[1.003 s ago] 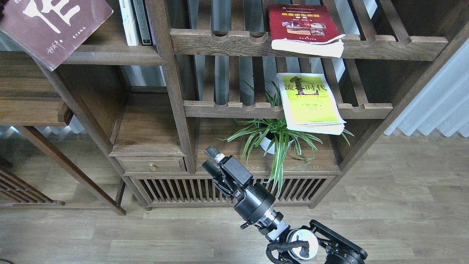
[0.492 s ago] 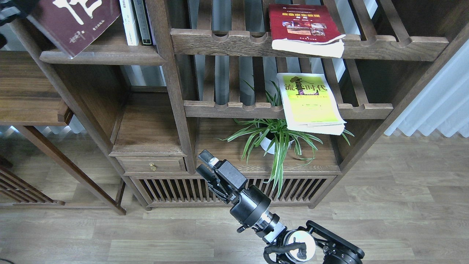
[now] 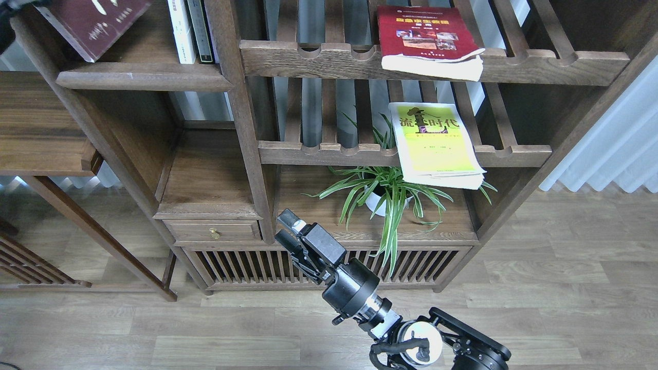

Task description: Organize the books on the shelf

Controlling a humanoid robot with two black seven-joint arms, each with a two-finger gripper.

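Observation:
The dark maroon book (image 3: 92, 23) hangs tilted above the left end of the shelf (image 3: 144, 77), its top cut off by the view's edge. My left gripper (image 3: 7, 20) shows only as a dark shape at the top left corner, gripping that book's left side. The red book (image 3: 429, 38) lies flat on the upper slatted rack, overhanging its front rail. On the lower slatted rack the yellow-green book (image 3: 437, 141) lies flat and overhangs too. My right gripper (image 3: 288, 229) hovers low before the cabinet, open and holding nothing.
Two thin upright books (image 3: 187, 31), one white and one dark, stand at the shelf's right end against the post (image 3: 231, 77). A potted spider plant (image 3: 385, 192) sits under the lower rack. A drawer (image 3: 213, 231) and slatted cabinet base (image 3: 247, 267) lie behind the right gripper.
The maroon book has risen and swung toward the shelf, with less of its cover in view. My right gripper shifted slightly left, then held still.

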